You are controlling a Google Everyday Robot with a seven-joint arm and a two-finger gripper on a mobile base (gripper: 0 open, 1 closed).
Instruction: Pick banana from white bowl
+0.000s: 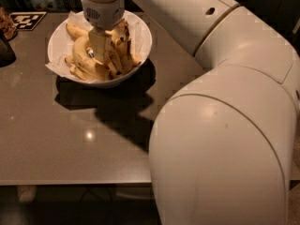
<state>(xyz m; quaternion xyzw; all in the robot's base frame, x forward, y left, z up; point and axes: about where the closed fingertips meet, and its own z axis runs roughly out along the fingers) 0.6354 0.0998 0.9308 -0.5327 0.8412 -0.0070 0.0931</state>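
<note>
While amid bananas (80,55), gripper (101,49) in bowl (58,40)

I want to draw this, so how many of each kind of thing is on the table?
White bowl: 1
Banana pile: 1, too jumbled to count singly
Black-and-white tag: 1
Dark thing, left edge: 1
Brown thing, far left corner: 1
Gripper: 1, down in the bowl among the bananas
Total: 6
</note>
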